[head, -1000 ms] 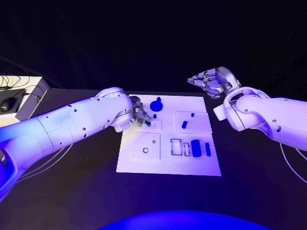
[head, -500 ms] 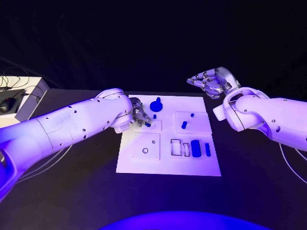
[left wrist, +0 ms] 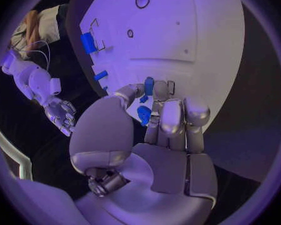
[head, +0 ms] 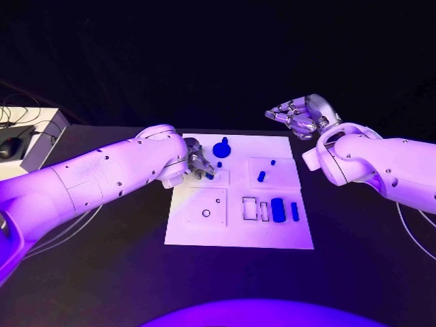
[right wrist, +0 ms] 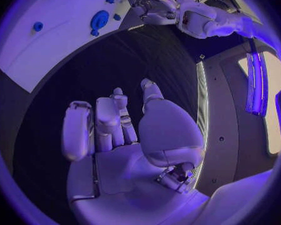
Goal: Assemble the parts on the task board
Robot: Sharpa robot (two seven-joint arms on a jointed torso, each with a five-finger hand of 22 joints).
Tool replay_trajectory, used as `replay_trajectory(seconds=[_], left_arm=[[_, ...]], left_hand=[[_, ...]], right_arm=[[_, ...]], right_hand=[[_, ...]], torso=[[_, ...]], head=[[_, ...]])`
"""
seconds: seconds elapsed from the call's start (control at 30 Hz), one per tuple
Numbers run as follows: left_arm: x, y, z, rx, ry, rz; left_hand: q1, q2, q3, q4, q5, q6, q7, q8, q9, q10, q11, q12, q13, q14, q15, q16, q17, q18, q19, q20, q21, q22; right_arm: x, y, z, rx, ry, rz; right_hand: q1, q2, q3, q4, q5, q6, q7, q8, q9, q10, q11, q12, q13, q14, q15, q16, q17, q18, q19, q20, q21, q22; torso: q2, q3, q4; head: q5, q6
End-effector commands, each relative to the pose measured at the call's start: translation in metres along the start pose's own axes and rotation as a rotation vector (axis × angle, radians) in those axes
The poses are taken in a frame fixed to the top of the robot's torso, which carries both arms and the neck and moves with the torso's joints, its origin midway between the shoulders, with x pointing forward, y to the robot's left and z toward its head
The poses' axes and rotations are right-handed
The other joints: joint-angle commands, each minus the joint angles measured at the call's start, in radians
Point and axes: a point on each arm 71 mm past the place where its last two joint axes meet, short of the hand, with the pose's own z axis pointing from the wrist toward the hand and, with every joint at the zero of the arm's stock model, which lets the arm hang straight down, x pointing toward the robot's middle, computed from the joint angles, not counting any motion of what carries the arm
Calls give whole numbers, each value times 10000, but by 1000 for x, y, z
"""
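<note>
I see a small blue part [left wrist: 144, 114] pinched in my left hand [head: 198, 163] just over the task board's [head: 240, 231] far-left area on the worktop [head: 110, 272], while my right hand [head: 298, 116] hovers beyond the board's far edge, fingers curled, holding nothing.

Left robot hand [head: 198, 163] pinches downward; right robot hand [head: 300, 116] hovers raised, fingers loosely curled.

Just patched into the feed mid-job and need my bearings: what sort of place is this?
Probably a robotics lab test bench: a black table carrying a white task board with small blue parts, and a white side desk with a mouse and cables.
</note>
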Motion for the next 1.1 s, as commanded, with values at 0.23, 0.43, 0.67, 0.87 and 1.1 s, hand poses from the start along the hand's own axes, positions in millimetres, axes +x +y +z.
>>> replay_trajectory(seconds=[0.23,0.43,0.67,0.87,1.1], left_arm=[[7,1,2,-92,370,145],[8,1,2,-76,412,62],[7,1,3,-24,312,-127],[7,1,3,-18,236,-240],[6,0,3,-3,155,-297]], left_hand=[[95,170,1050,-1483,-13,295,-205,-90,-130,336,-256,-119,-40,-16,-50,-29,-136,-28,125,-11,-98,73],[183,344,339,-1446,-57,504,-326,-103,-329,494,-312,-119,-41,5,-72,99,-92,-88,187,-33,-105,149],[540,480,-450,-1542,-100,732,-365,-231,-679,665,-327,-225,-133,3,-80,172,-124,-127,247,-34,-132,244],[656,518,-668,-1588,-143,831,-359,-308,-848,724,-334,-289,-187,-7,-78,203,-141,-138,265,-31,-152,303],[711,609,-939,-1581,-180,913,-391,-315,-937,772,-347,-300,-210,-3,-80,265,-111,-135,280,-14,-175,360]], right_arm=[[1,2,0,-141,132,-48],[1,1,-1,-134,127,-50],[0,1,-1,-128,119,-55],[0,1,-1,-176,101,-110],[1,2,-1,-200,102,-134]], right_hand=[[-17,78,-17,-58,20,33,7,-33,-9,9,-32,-13,11,-9,43,-21,11,34,847,3,-18,1935],[-20,87,-24,-71,28,52,0,-35,-12,22,-35,-5,24,-10,42,-14,15,32,847,2,-7,1938],[-19,109,-16,-68,46,54,0,-35,-13,20,-36,-9,22,-11,42,-14,16,31,847,1,-7,1938],[-19,109,-16,-68,46,54,0,-35,-13,20,-36,-9,22,-11,42,-14,16,31,847,1,-7,1938],[-11,123,-11,-77,68,56,0,-37,-15,15,-35,-23,13,-11,41,-18,11,33,847,1,-13,1936]], torso=[[-1,1,-1],[-6,7,6],[-15,11,2],[-15,17,-4],[-16,11,2]], head=[[-12,-79],[-19,-112],[-22,-137],[-42,-148],[-46,-143]])
